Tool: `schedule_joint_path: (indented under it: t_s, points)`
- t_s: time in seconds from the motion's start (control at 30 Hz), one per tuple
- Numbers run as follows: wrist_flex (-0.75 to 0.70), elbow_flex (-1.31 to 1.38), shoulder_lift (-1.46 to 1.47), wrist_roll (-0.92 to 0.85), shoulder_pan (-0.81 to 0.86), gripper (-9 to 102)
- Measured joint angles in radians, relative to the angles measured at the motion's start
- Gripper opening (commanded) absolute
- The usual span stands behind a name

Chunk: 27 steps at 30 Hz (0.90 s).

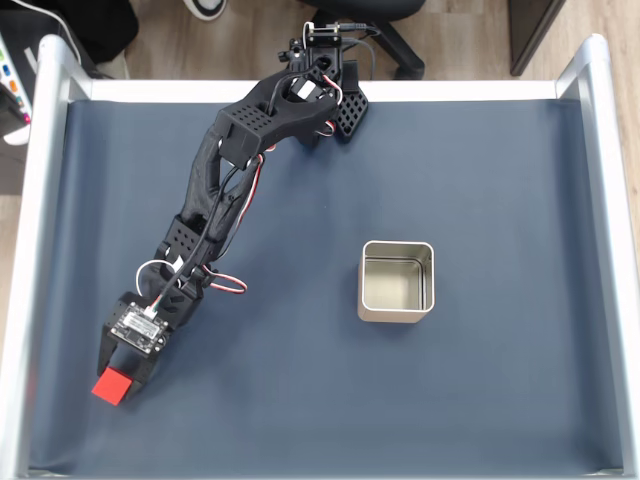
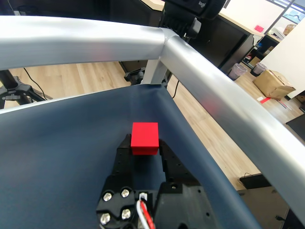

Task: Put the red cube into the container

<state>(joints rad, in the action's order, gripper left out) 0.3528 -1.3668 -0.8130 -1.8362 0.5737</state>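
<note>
The red cube (image 1: 112, 387) sits between the fingertips of my gripper (image 1: 118, 378) near the front left corner of the dark blue mat in the fixed view. In the wrist view the black fingers (image 2: 123, 160) close on both sides of the red cube (image 2: 145, 137), so my gripper (image 2: 144, 144) is shut on it. I cannot tell whether the cube touches the mat. The container (image 1: 396, 314), a square open silvery tin, stands empty right of the mat's middle, far from the gripper.
Aluminium rails (image 1: 30, 250) frame the mat on the left and right (image 1: 608, 250); in the wrist view a rail (image 2: 228, 109) and a corner post rise just beyond the cube. The arm's base (image 1: 325, 75) is at the back edge.
</note>
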Motion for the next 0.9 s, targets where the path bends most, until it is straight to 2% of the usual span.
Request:
schedule_joint_path:
  t_s: [0.5,0.9]
  points:
    - [-0.011,-0.052,-0.029,0.052,-0.002,0]
    - [-0.212,-0.167,-0.276,0.190,-0.064,0]
